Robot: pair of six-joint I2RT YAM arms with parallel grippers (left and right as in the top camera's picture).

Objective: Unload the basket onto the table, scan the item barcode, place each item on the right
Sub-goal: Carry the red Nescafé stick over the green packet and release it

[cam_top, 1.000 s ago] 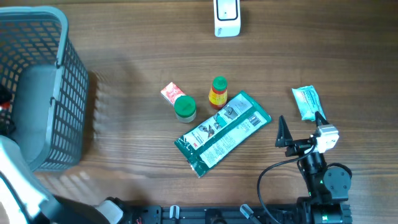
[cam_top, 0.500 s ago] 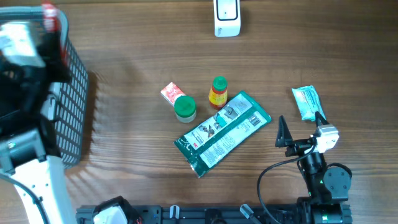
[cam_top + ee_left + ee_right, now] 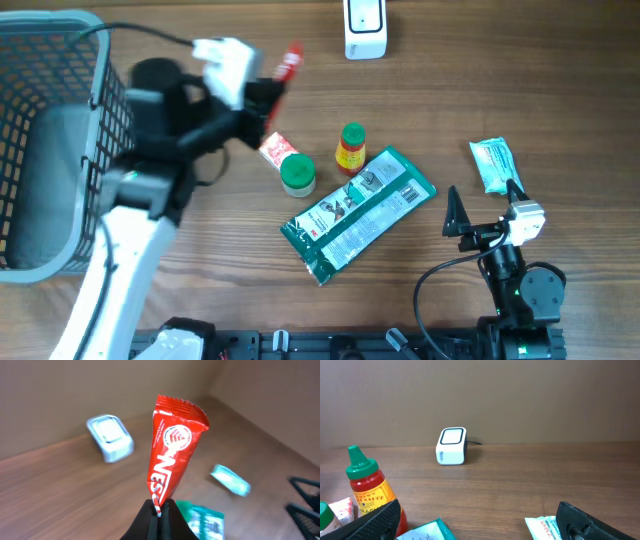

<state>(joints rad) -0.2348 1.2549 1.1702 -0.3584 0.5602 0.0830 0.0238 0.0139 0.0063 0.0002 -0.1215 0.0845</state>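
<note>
The left arm [image 3: 125,250] had a white lower link, black joints and a white wrist block; the right arm [image 3: 520,290] was mostly black, trailing a looping black cable [image 3: 417,295].

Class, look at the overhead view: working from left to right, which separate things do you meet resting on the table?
Grey mesh basket → small red-and-white sachet → green-lidded jar → green-capped sauce bottle → teal packet.
</note>
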